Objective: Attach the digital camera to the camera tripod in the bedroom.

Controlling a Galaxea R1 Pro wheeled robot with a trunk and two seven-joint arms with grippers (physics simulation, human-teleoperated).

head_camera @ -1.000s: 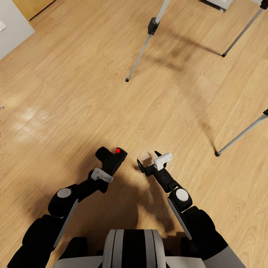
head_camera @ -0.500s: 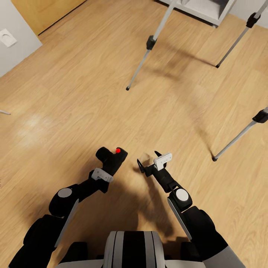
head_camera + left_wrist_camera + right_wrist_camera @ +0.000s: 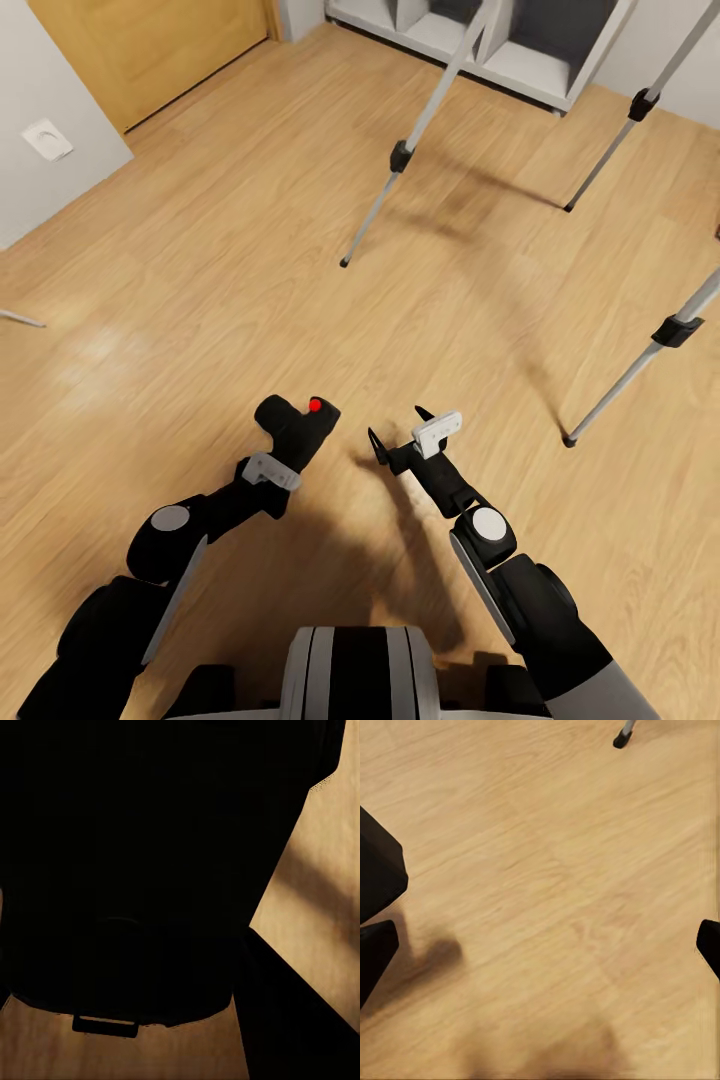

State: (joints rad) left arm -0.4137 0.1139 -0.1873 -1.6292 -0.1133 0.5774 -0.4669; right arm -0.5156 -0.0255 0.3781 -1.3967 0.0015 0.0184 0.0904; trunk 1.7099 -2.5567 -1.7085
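Jaws of the left gripper (image 3: pixel 292 445) are pressed onto the digital camera (image 3: pixel 300 424), which is held above the wood plank floor (image 3: pixel 180 300) with its red dot turned upward. Through the left wrist view the camera (image 3: pixel 150 870) is seen as a dark mass close to the lens, with floor visible beside it. Just to the right, the jaws of the right gripper (image 3: pixel 395 437) are spread apart with nothing between them; in the right wrist view one black fingertip (image 3: pixel 709 943) is seen at one edge, well apart from the dark parts at the opposite edge, with bare floor between.

At the far left of the head view a grey wall with a white wall plate (image 3: pixel 46 139) is seen, and next to it an oak door (image 3: pixel 150 45). Further right, ahead of the robot, the camera tripod (image 3: pixel 400 155) is stood on the floor: three silver-grey legs with black clamps are visible, one foot planted ahead of the grippers, one further back to the right, and one near the right edge. Its head is cut off by the top of the frame. Behind the tripod legs, white cube shelving (image 3: pixel 520 50) is set against the wall.
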